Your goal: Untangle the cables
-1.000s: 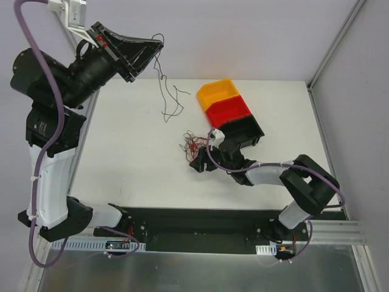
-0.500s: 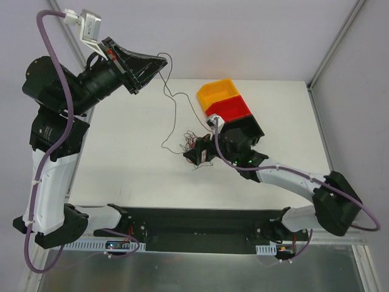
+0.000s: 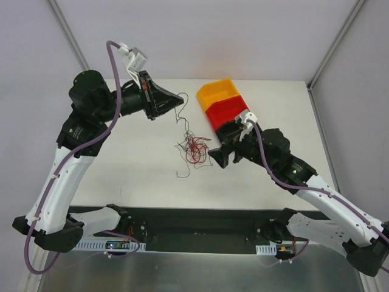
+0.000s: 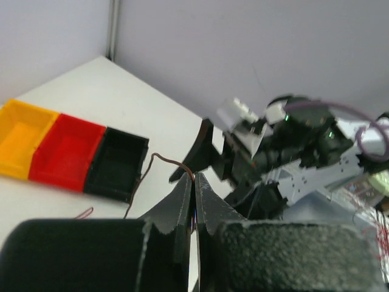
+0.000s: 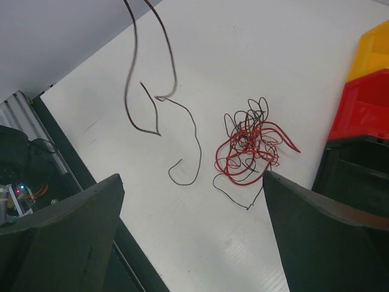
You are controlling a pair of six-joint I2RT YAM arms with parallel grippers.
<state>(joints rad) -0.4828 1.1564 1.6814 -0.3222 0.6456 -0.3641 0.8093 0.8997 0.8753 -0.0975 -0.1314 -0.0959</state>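
My left gripper (image 3: pixel 180 99) is raised above the table's back middle and shut on one dark red-brown cable (image 3: pixel 184 137). That cable hangs from the jaws down to the table. The left wrist view shows the jaws (image 4: pixel 194 177) pressed together with the brown cable (image 4: pixel 163 159) coming out of the tip. A tangle of red and dark cables (image 3: pixel 194 148) lies on the table, also in the right wrist view (image 5: pixel 250 143). My right gripper (image 3: pixel 216 157) is open and empty, just right of the tangle. In its wrist view the gripper (image 5: pixel 193 177) hovers above the table, with the hanging cable (image 5: pixel 190 137) on the left.
A row of yellow (image 3: pixel 219 92), red (image 3: pixel 228 111) and black (image 3: pixel 240 126) bins stands at the back right, behind my right gripper. The bins also show in the left wrist view (image 4: pixel 64 149). The black bin is near my right gripper.
My left arm has come down and to the right with the dark cable, whose lower end now trails beside the tangle. My right gripper has drawn back to the right from the tangle.
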